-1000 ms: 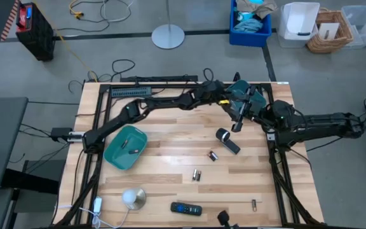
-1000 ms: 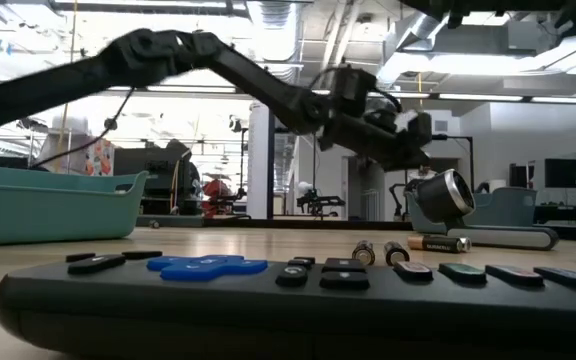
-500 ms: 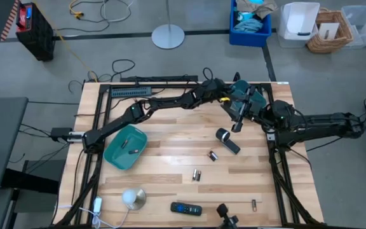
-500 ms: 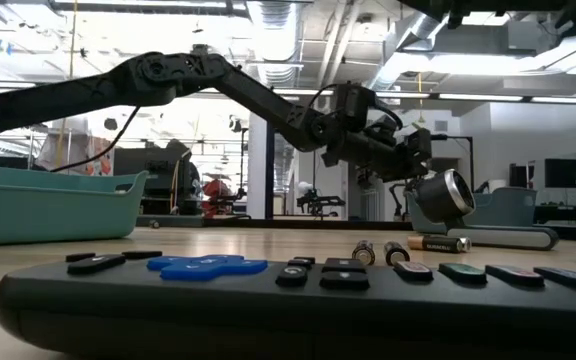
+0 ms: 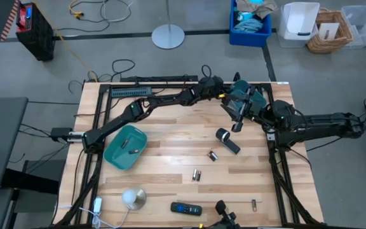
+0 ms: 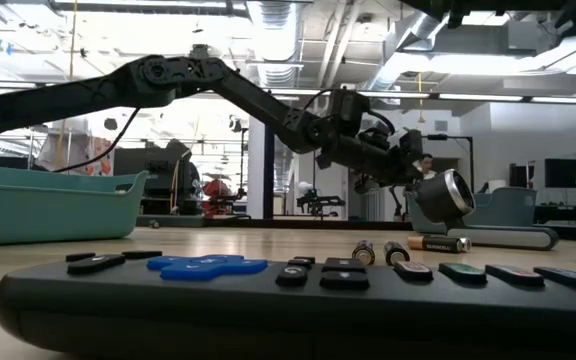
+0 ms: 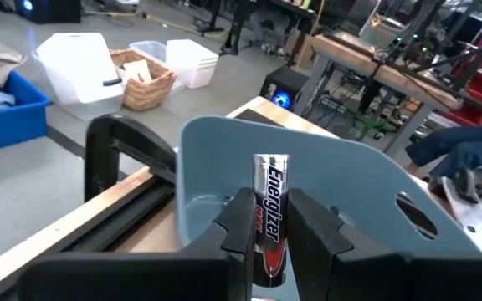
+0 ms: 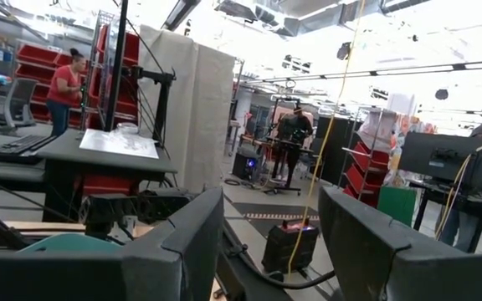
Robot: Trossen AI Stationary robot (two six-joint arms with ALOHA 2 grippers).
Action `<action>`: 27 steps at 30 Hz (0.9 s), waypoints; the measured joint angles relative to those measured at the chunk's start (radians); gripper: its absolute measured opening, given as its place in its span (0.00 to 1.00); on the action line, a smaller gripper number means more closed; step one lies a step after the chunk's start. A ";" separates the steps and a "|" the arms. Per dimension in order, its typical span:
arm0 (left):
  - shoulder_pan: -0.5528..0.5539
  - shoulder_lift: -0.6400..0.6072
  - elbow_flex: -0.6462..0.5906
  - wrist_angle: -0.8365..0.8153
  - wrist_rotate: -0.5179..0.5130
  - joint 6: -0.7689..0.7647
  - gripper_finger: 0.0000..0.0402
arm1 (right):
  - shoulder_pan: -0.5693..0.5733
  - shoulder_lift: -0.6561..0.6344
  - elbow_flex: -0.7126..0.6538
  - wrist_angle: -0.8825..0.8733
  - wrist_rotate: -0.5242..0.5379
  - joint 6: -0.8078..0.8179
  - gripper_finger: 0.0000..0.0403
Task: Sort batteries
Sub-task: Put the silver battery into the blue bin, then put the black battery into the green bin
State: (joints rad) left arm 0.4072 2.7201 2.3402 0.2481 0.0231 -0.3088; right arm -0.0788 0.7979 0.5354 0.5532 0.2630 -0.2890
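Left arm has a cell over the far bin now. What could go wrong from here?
The left gripper pinches the Energizer battery around its middle, its top end standing free, so it may tip on release. It hangs near the blue-grey bin's rim; an early drop could land outside. The right gripper, open, sits close by the same bin, so the arms could brush.

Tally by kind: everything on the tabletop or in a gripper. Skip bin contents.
Loose batteries: 4
Battery in left gripper: 1
Teal bins: 2
Remote: 1
Black cylinder: 1
White round object: 1
Total: 10
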 joint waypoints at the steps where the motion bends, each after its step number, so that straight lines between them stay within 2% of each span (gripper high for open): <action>1: 0.001 0.000 0.000 -0.001 0.001 0.001 0.10 | 0.000 0.000 0.000 0.000 0.000 0.000 0.53; 6: 0.001 0.000 0.000 -0.003 0.001 0.011 0.11 | 0.000 0.000 0.000 0.000 0.000 0.000 0.53; 20: 0.000 0.000 0.000 -0.003 -0.055 -0.014 0.27 | 0.000 0.000 0.000 -0.008 0.000 -0.001 0.53; 27: 0.004 -0.011 0.011 -0.012 -0.013 -0.018 0.27 | 0.000 0.000 0.000 -0.026 0.000 -0.006 0.53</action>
State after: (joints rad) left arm 0.4114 2.7095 2.3516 0.2359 0.0102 -0.3270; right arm -0.0788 0.7982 0.5358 0.5276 0.2628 -0.2955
